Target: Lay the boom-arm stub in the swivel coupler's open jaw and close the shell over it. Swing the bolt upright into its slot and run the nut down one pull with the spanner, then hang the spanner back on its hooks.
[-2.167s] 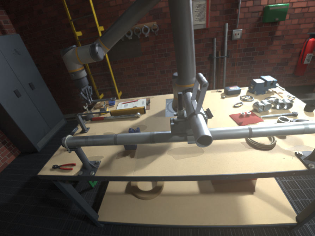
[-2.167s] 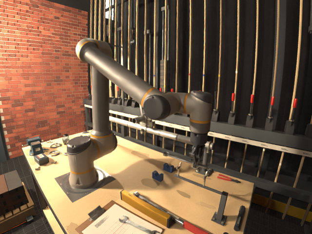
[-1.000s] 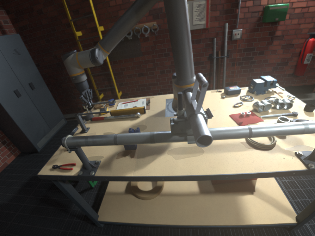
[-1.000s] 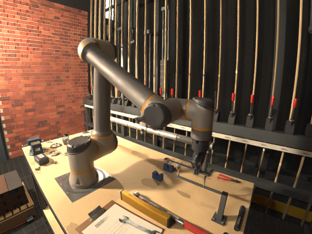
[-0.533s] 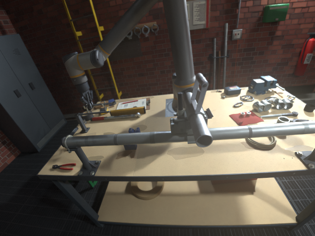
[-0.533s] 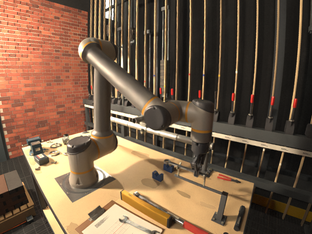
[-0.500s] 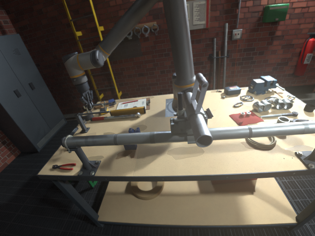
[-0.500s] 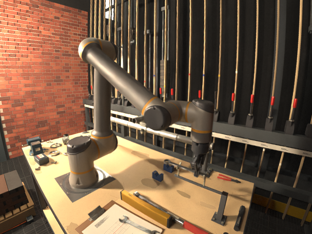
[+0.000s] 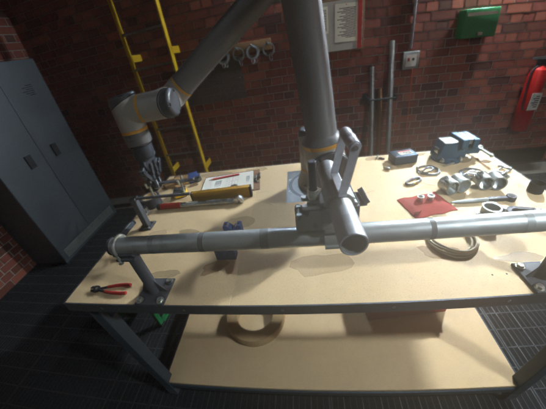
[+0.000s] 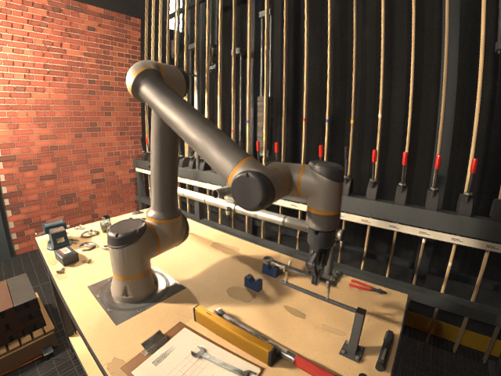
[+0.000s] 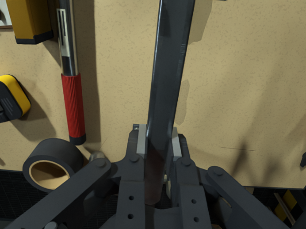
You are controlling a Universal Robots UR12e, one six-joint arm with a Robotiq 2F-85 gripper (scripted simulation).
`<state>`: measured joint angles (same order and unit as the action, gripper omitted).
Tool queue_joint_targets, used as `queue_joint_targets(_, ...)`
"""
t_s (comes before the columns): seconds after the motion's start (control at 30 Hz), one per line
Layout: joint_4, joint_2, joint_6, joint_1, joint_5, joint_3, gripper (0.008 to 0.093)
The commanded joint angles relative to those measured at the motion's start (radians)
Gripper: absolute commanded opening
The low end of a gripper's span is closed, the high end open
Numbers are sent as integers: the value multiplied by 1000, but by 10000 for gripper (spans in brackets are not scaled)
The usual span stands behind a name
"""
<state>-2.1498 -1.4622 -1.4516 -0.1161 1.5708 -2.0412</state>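
My gripper (image 11: 158,145) is closed on the handle of the spanner (image 11: 168,74), a long dark flat bar, at the far left end of the bench. I hold it just above the low rack with its hooks (image 10: 323,297), the spanner's head (image 10: 270,261) pointing along the rack. At the bench's middle the swivel coupler (image 9: 324,211) sits on the long horizontal pipe (image 9: 264,240), with the boom-arm stub (image 9: 348,224) lying in it, the shell closed over it and the bolt (image 9: 312,178) standing upright.
A roll of black tape (image 11: 50,164) lies by the bench edge near my gripper. A red-handled bar (image 11: 71,74) and a yellow level (image 11: 29,19) lie beside the rack. Red pliers (image 9: 111,288), blue V-blocks (image 10: 253,282) and scattered fittings (image 9: 467,180) sit elsewhere.
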Motion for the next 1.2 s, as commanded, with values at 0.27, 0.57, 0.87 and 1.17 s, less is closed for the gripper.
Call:
queue_joint_targets(0.27,0,0,0,0,0,1,80)
queue_joint_targets(0.57,0,0,0,0,0,0,140)
queue_joint_targets(0.87,0,0,0,0,0,0,320)
queue_joint_targets(1.17,0,0,0,0,0,0,480)
